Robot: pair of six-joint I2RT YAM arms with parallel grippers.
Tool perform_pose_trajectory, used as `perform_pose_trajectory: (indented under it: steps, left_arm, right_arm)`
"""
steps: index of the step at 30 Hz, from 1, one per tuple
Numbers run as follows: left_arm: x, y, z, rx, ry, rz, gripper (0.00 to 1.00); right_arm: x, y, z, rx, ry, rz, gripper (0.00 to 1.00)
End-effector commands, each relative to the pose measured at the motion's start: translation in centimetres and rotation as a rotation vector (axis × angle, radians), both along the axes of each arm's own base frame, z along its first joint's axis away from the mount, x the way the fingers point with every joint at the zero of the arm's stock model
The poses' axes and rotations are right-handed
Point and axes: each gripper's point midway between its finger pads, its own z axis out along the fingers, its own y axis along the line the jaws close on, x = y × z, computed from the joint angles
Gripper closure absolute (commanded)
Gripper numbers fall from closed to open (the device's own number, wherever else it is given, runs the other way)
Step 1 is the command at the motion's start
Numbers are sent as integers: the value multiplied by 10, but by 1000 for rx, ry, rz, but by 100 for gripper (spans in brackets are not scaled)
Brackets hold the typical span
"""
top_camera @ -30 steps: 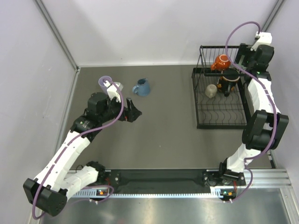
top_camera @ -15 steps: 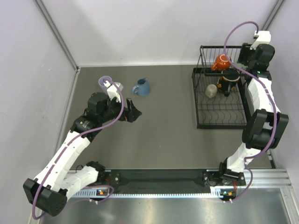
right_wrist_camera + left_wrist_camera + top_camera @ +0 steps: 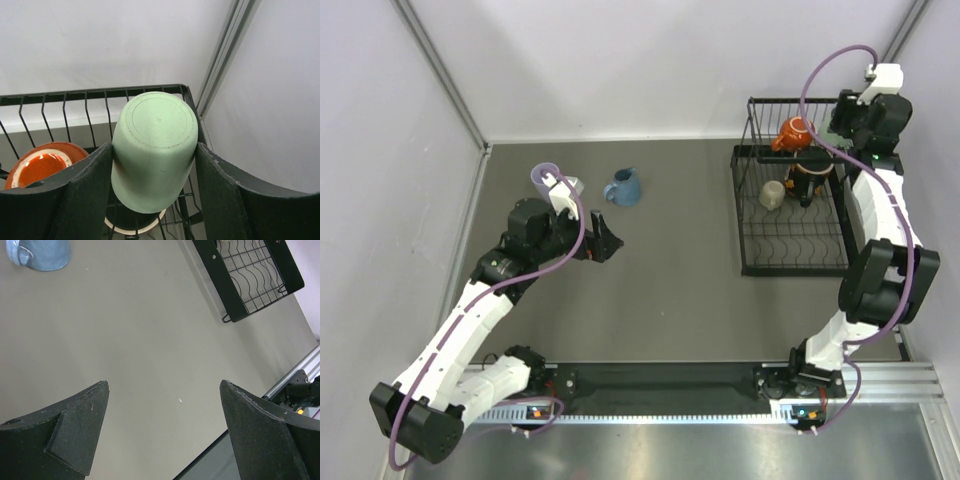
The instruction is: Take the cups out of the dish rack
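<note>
Now our right gripper (image 3: 154,150) clasps the upturned tumbler (image 3: 155,131), ready to lift it off the rack (image 3: 65,93); our left gripper (image 3: 164,387) gapes idle.

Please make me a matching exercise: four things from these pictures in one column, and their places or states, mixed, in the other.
1 blue mug
2 pale green tumbler
3 small beige mug
4 left gripper

a open, holding nothing
b held in the right gripper
c on the table
d in the dish rack, ungripped

Pairs: 1-c, 2-b, 3-d, 4-a
</note>
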Motion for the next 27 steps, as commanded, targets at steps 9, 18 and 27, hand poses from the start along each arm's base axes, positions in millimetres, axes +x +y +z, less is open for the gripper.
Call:
perform_pose_trajectory:
  steps: [9, 18, 27]
  left_arm:
    - [-1, -8, 19, -77, -48, -15, 2]
    - [-3, -31, 49, -250, -18, -73, 3]
    - [-21, -57, 125, -510, -79, -248, 3]
  right_arm:
    - [-66, 2, 142, 136, -320, -120, 100]
    - [-106, 76, 173, 443, -336, 100, 100]
    - [-154, 222, 181, 612, -310, 535, 100]
